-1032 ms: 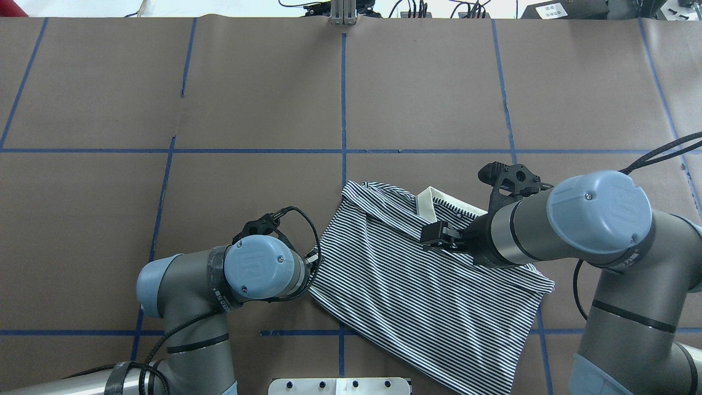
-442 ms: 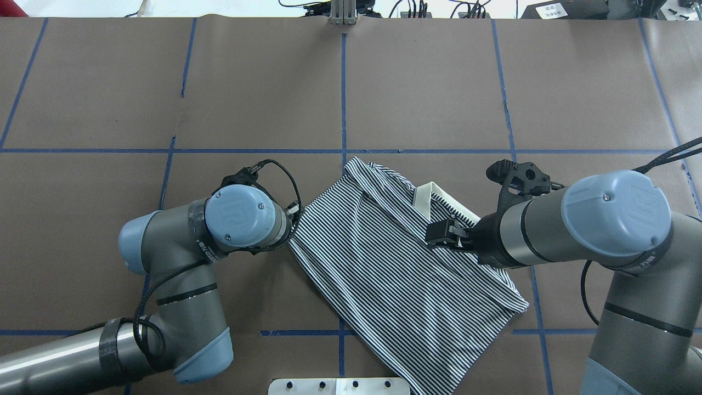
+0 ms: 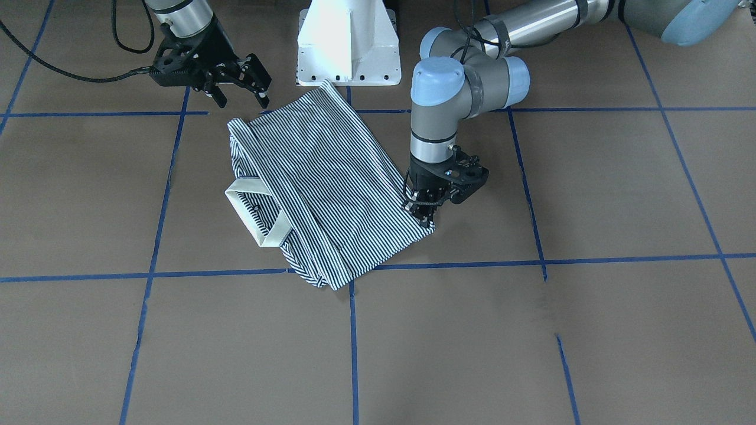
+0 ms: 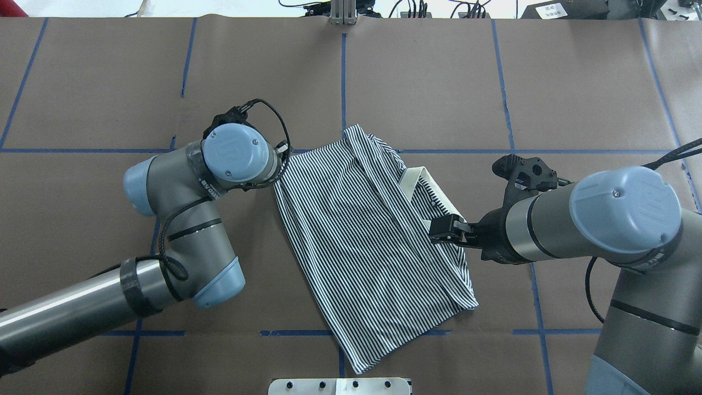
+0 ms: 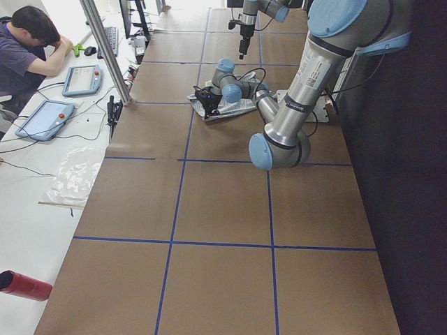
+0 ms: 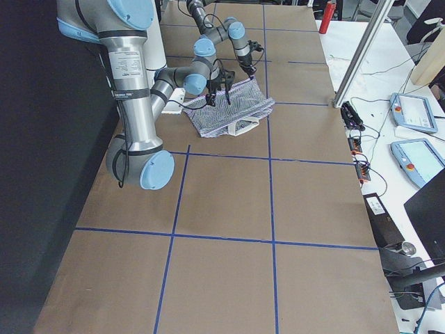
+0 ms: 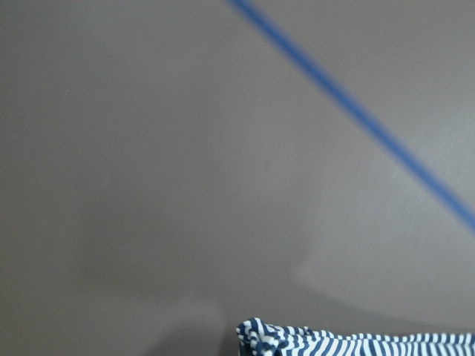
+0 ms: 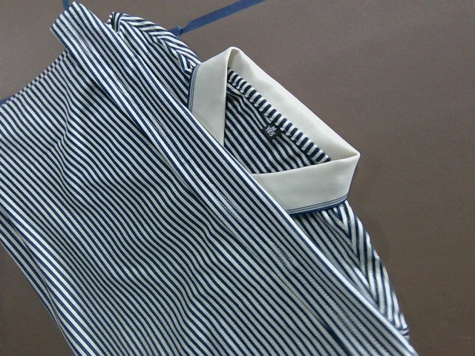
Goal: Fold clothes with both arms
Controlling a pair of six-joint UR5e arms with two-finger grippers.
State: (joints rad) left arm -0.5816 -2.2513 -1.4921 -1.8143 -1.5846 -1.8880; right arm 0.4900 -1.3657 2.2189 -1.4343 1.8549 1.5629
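The striped polo shirt (image 4: 362, 236) lies folded lengthwise on the brown table, its cream collar (image 4: 433, 192) toward my right side. In the front-facing view my left gripper (image 3: 426, 217) points down and is shut on the shirt's (image 3: 319, 177) side edge near its far corner. In the overhead view its wrist hides the fingers. A bit of striped cloth (image 7: 334, 345) shows at the bottom of the left wrist view. My right gripper (image 3: 241, 90) is open and empty, held above the table beside the shirt's near edge. The right wrist view looks down on the collar (image 8: 297, 170).
The white pedestal base (image 3: 347, 41) stands at the table's near edge, just behind the shirt. Blue tape lines (image 4: 344, 82) divide the brown table cover. A metal post (image 4: 343, 13) is at the far edge. An operator (image 5: 31, 49) sits at a side desk with tablets.
My left gripper has dragged the shirt's edge away from my base and the shirt has turned with it. My right gripper has barely moved.
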